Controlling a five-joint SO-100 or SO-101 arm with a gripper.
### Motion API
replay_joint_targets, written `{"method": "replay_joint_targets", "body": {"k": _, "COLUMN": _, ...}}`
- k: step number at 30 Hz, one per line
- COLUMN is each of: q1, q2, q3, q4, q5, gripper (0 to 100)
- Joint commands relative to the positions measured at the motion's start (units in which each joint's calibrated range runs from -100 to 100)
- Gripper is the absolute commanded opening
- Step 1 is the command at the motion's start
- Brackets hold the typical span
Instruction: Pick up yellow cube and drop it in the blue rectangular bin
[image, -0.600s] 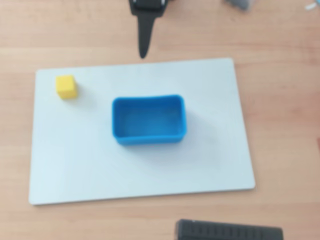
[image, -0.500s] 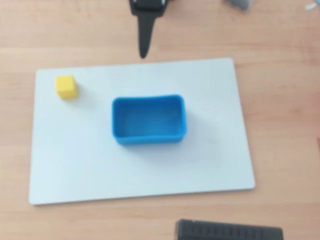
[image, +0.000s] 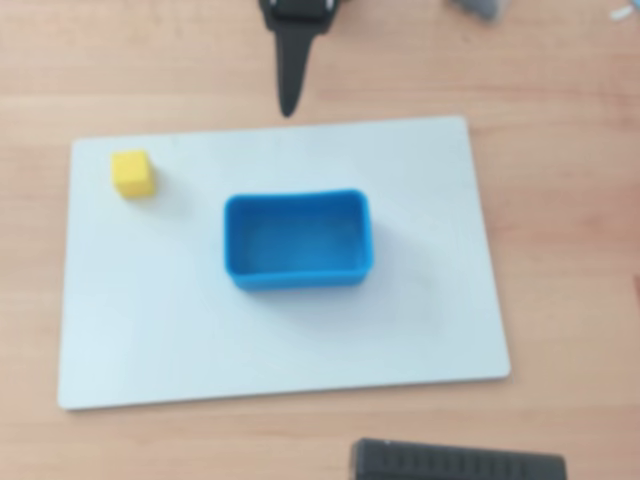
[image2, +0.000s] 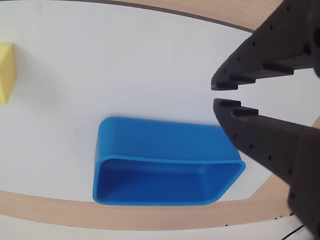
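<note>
The yellow cube (image: 132, 172) sits on the white board's far-left corner in the overhead view; the wrist view shows it cut off at the left edge (image2: 6, 72). The blue rectangular bin (image: 298, 240) stands empty in the middle of the board, and the wrist view shows it low in the picture (image2: 165, 172). My black gripper (image: 288, 100) hangs at the top of the overhead view, beyond the board's far edge, to the right of the cube. In the wrist view the gripper (image2: 214, 95) has its fingertips almost touching, with nothing between them.
The white board (image: 420, 300) lies on a wooden table (image: 560, 200). A black ribbed object (image: 455, 462) lies at the bottom edge of the overhead view. A grey object (image: 480, 8) shows at the top right.
</note>
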Motion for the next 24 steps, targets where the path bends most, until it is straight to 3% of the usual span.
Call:
{"method": "replay_joint_targets", "body": {"k": 1, "q1": 2.4, "q2": 2.4, "q3": -8.9, "q4": 0.2, "q5": 0.9, "gripper": 0}}
{"method": "replay_joint_targets", "body": {"k": 6, "q1": 3.2, "q2": 7.0, "q3": -13.1, "q4": 0.3, "q5": 2.1, "gripper": 0}}
{"method": "replay_joint_targets", "body": {"k": 15, "q1": 7.7, "q2": 29.6, "q3": -39.1, "q4": 8.5, "q5": 2.6, "gripper": 0}}
{"method": "replay_joint_targets", "body": {"k": 24, "q1": 14.6, "q2": 44.2, "q3": -51.9, "q4": 12.4, "q5": 8.4, "gripper": 0}}
